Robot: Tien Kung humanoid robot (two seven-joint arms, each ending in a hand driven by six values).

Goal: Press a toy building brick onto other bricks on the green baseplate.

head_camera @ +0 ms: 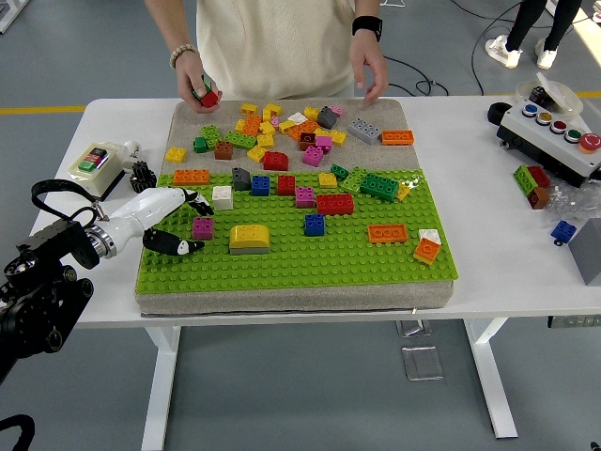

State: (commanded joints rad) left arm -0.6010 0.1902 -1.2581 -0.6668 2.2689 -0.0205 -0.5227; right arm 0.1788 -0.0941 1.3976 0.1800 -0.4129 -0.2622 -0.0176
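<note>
The green baseplate (357, 258) lies on a grey mat and carries several bricks pressed onto it. A magenta brick (203, 227) stands at its left, with a yellow rounded brick (249, 239) just to the right. My left hand (192, 224), white with black fingertips, hovers at the plate's left edge. Its fingers are spread, thumb in front of the magenta brick and fingers behind it, holding nothing. A person's hand (200, 89) holds a small red and green brick stack over the mat's far left corner. The person's other hand (371, 80) hangs open over the far right of the mat.
Loose bricks (282, 127) are heaped on the grey mat behind the plate. A small button box (97, 162) sits at the table's left. A control box (554, 132), a few bricks (532, 183) and a blue brick (563, 231) lie at the right.
</note>
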